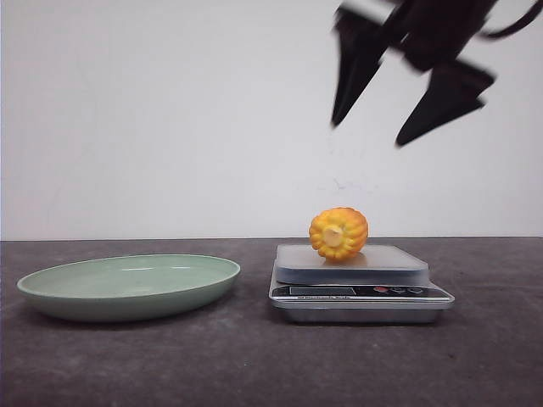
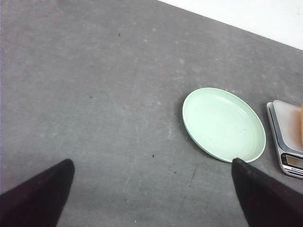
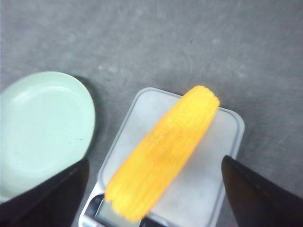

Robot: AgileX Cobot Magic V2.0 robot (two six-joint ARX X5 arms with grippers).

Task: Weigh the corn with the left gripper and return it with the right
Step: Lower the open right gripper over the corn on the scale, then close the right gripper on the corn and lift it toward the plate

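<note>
The corn (image 1: 338,233) lies on its side on the platform of a silver kitchen scale (image 1: 361,284), pale cut end facing the front camera. My right gripper (image 1: 367,134) hangs open and empty high above the scale, fingers pointing down and left. In the right wrist view the corn (image 3: 189,118) lies diagonally across the scale (image 3: 213,184), between and well below the spread fingers of the right gripper (image 3: 155,161). My left gripper (image 2: 151,163) is open and empty over bare table left of the plate; it is out of the front view. An orange sliver of corn (image 2: 301,124) shows at the frame edge.
A shallow pale green plate (image 1: 127,284) sits on the dark grey table left of the scale; it also shows in the left wrist view (image 2: 222,123) and the right wrist view (image 3: 42,123). A white wall stands behind the table.
</note>
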